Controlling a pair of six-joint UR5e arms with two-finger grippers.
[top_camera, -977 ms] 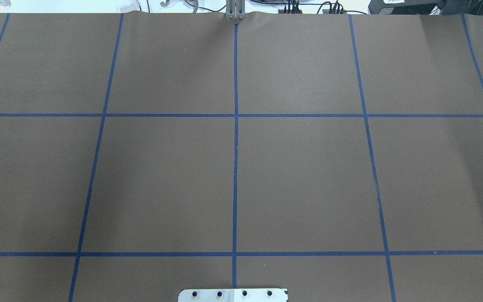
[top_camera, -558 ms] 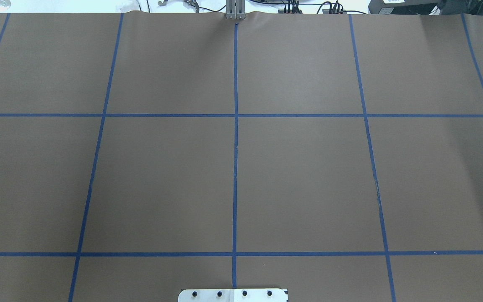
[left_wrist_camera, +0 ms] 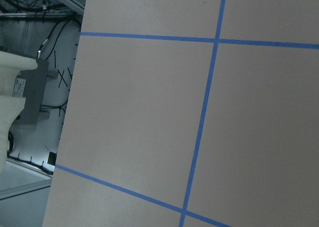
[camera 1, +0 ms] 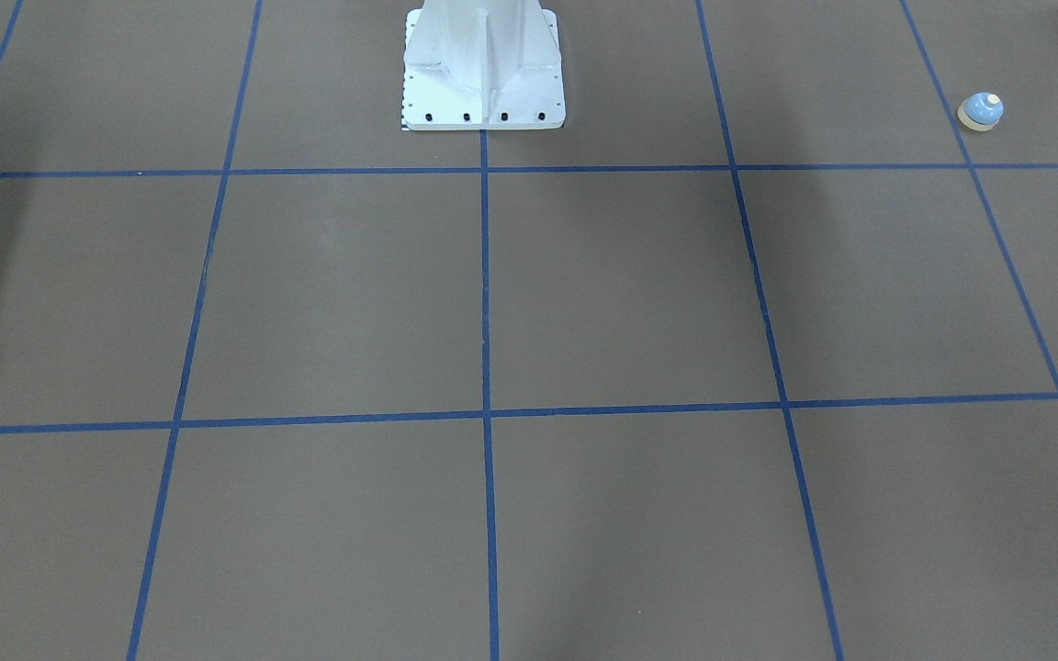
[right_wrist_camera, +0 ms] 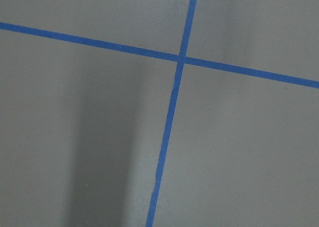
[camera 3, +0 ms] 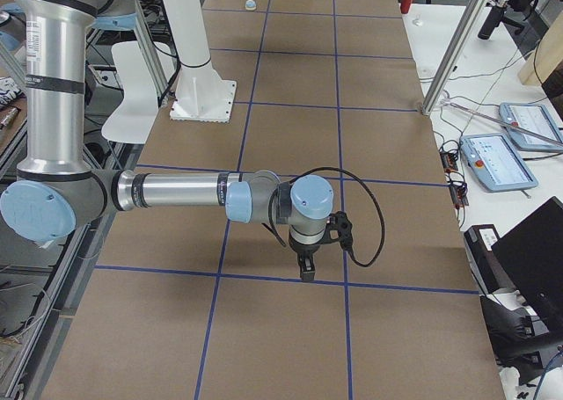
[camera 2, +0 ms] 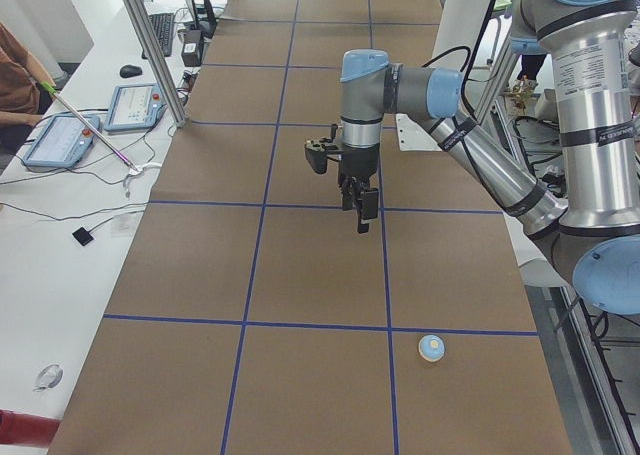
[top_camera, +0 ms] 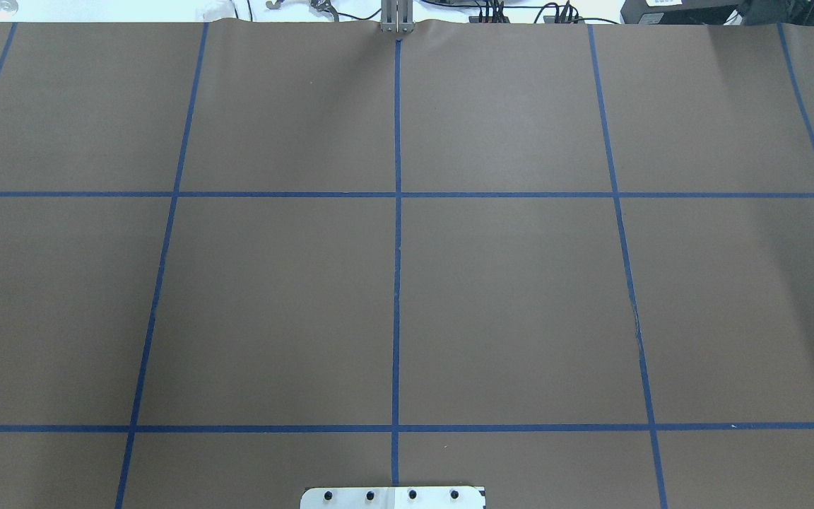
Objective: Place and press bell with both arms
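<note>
The bell (camera 1: pixel 980 111) is a small light-blue dome with a cream button and base. It stands on the brown table near the robot's side, far out on the robot's left, and also shows in the exterior left view (camera 2: pixel 431 348) and the exterior right view (camera 3: pixel 250 4). My left gripper (camera 2: pixel 360 215) hangs high above the left part of the table, still clear of the bell. My right gripper (camera 3: pixel 305 273) hangs over a blue tape line on the other half. Both grippers show only in the side views, and both are open. Neither wrist view shows fingers or the bell.
The white bolted pedestal (camera 1: pixel 483 73) stands at the robot's edge of the table (top_camera: pixel 273 297), which is gridded with blue tape. Aluminium posts (camera 2: pixel 150 45) and tablets (camera 3: pixel 497 163) stand along the operators' side, where a seated person (camera 2: pixel 15 85) shows.
</note>
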